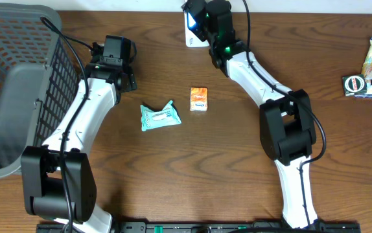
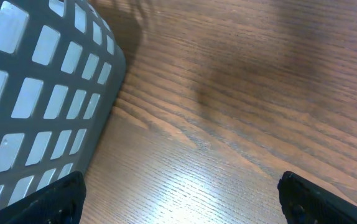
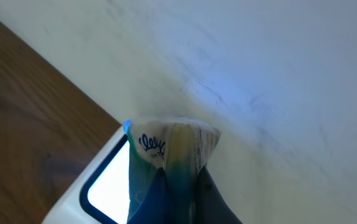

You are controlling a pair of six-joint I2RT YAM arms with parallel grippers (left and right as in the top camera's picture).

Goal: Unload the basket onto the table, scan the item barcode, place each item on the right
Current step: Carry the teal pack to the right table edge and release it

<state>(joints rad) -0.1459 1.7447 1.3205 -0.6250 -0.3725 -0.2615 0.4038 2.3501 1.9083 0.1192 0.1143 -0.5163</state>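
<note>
Currently: scan step in hand. Right gripper [image 3: 181,190] clamped on packet [image 3: 166,146] at far centre, just above white scanner [image 3: 94,190]. Left gripper [image 2: 185,208] spread wide, empty, beside basket [image 2: 41,93]. Next move, likely: release the packet.

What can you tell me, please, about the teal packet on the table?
The teal packet is a crinkled wrapper, plastic by its look, with a whitish label across its face and flared ends. It lies flat on the table, slightly askew, left of the orange box and apart from it. Nothing else touches it.
</note>
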